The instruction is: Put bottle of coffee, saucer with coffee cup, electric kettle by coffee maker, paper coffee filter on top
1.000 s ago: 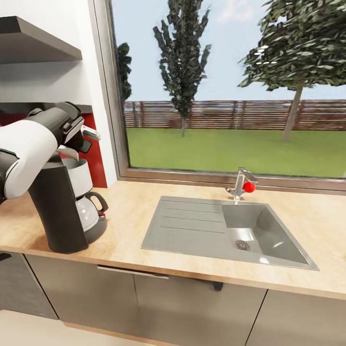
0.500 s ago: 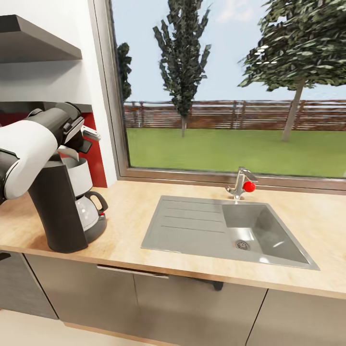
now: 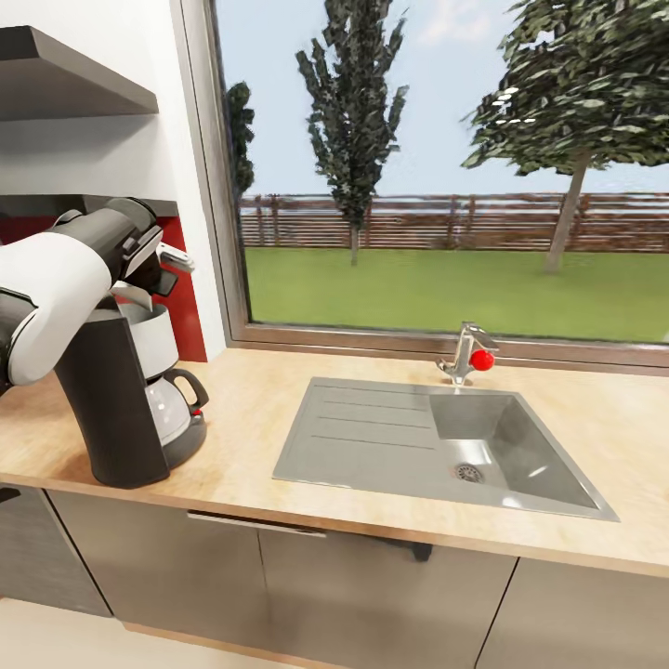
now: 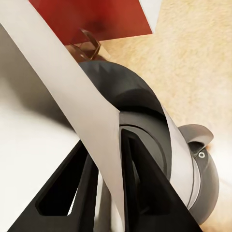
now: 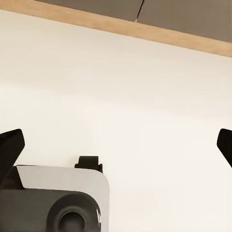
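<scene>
left hand (image 4: 108, 193) pinching paper coffee filter (image 4: 72, 92) above coffee maker (image 3: 130, 400)

No legible text or labels anywhere

My head cam: forward-down over worktop (image 3: 251, 437) | left wrist: close above coffee maker (image 4: 159, 145), shared with head | right wrist: floorward, cabinet foot strip

Nothing I can see has shifted: my left gripper (image 4: 106, 188) holds the paper coffee filter (image 4: 77, 96) above the coffee maker (image 3: 130, 400) exactly as before.
</scene>
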